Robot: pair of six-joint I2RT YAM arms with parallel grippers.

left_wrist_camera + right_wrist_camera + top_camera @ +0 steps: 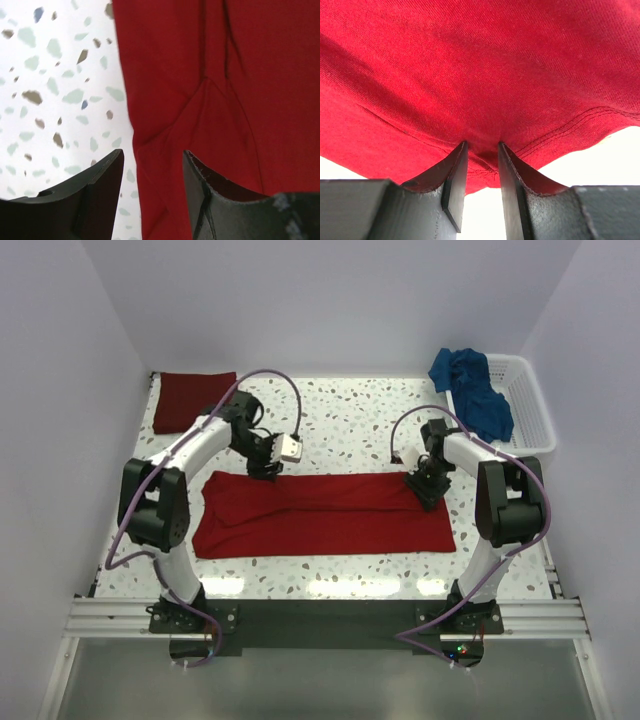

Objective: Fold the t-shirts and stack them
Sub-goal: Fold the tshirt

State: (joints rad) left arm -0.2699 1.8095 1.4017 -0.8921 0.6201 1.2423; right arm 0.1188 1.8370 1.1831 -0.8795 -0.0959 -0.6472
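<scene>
The bright red t-shirt lies as a long folded strip across the near middle of the tabletop, its ends towards the left and right edges. The right gripper is at its far right corner. Only the right wrist view shows that its fingers are clamped on the stitched hem, with the cloth bunched between them. The left gripper is at the strip's far edge near the left end. Its wrist view shows the fingers apart, one over bare speckled surface and one over cloth, which the top view cannot resolve. A folded maroon t-shirt sits at the far left corner. A blue t-shirt drapes over the white lattice basket at the far right corner
</scene>
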